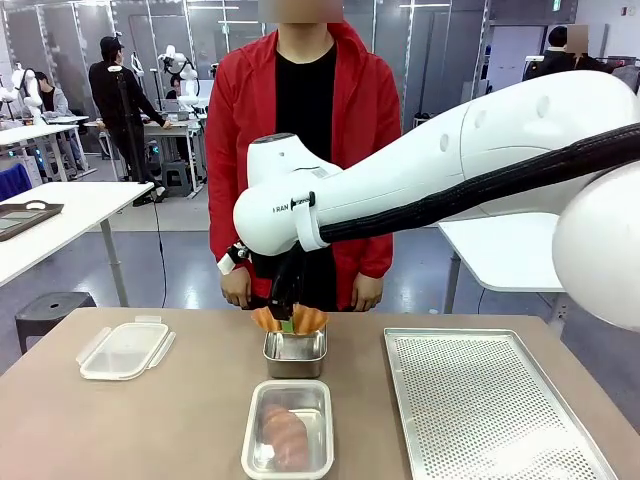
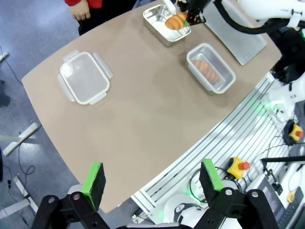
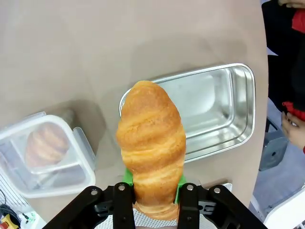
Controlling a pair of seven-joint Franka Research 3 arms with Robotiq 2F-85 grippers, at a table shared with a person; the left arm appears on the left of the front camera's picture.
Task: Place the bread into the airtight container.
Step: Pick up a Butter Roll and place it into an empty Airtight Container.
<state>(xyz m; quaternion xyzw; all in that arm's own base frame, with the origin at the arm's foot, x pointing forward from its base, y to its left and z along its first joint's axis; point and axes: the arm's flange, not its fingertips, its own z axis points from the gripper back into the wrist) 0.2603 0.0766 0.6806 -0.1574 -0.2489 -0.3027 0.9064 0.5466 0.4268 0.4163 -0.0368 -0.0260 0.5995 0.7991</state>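
Above the steel pan (image 1: 295,357): bread (image 3: 151,143), a golden ridged loaf, gripped at its lower end and pointing away from the right gripper (image 3: 155,183); over one end of the pan, at rim height in the front view; touching the pan or lifted off it, cannot tell.
Right gripper: jaws clenched on the bread, a green pad pressed to each side; arm reaching in from the robot's right across the middle of the table (image 1: 190,420).
Left gripper (image 2: 152,180): jaws released and spread wide, bare table showing between the pads; held high over the near table edge, well apart from every item.
Steel pan: shiny bare floor showing, at the far middle of the table, just in front of the person (image 1: 305,120).
Airtight container (image 1: 250,445): clear, lid off, just on the robot's side of the pan, the two apart; second loaf (image 1: 285,435) lying inside, along its length.
Lid (image 1: 125,348): clear, with clip flaps, flat on the table toward the robot's left, well apart from the container.
Perforated tray (image 1: 490,410): metal, bare, on the robot's right part of the table, beside pan and container.
Person: standing at the far edge, red jacket over a black top, hands hanging low near the table edge.
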